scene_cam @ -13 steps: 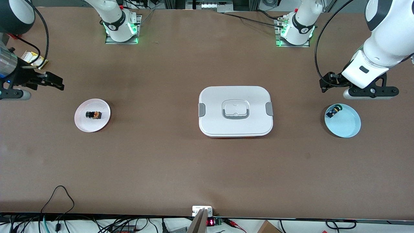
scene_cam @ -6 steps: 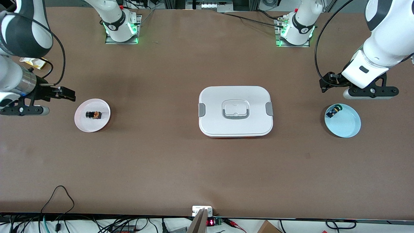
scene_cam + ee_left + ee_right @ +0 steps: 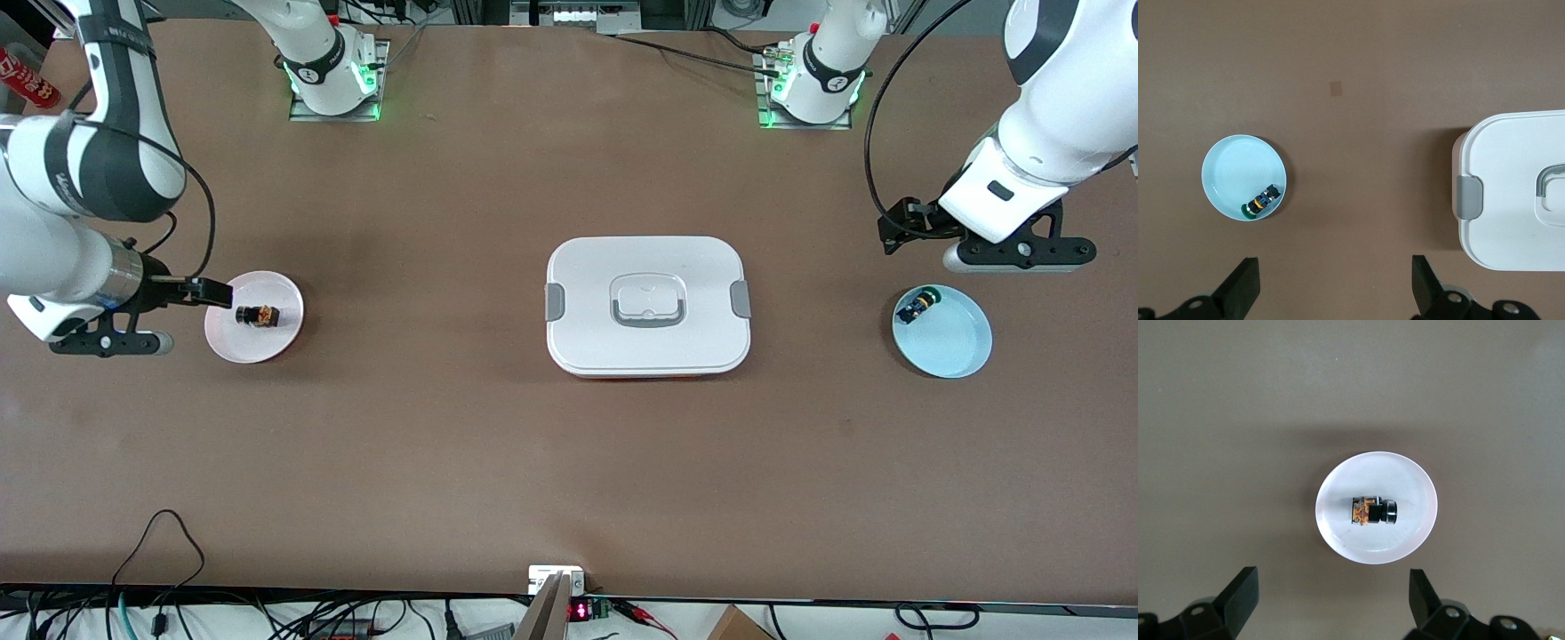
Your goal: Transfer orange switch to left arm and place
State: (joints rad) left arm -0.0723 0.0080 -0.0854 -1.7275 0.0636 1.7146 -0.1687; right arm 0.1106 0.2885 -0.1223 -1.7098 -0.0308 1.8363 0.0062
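Right gripper (image 3: 206,292), at mid-left of the front view, hangs at the edge of a small white plate (image 3: 284,330) with its fingers (image 3: 1238,590) spread and empty; in the right wrist view the two finger tips flank the lower frame while the plate (image 3: 1345,547) sits at centre. The orange switch (image 3: 258,315) lies on its side in that plate, its tan-orange block (image 3: 1361,511) and black cylindrical barrel (image 3: 1389,512) end to end. It appears small, rigid and light, so it should lift easily but could roll or pivot if pinched on the round barrel; the flat faces of the block probably offer the surer hold.

The white box (image 3: 647,305), lid clipped, occupies the frame centre. Left gripper (image 3: 896,229), upper right, waits above a pale blue plate (image 3: 965,351), fingers (image 3: 1245,283) likewise released; that plate holds a second switch (image 3: 917,307) with blue and green parts.
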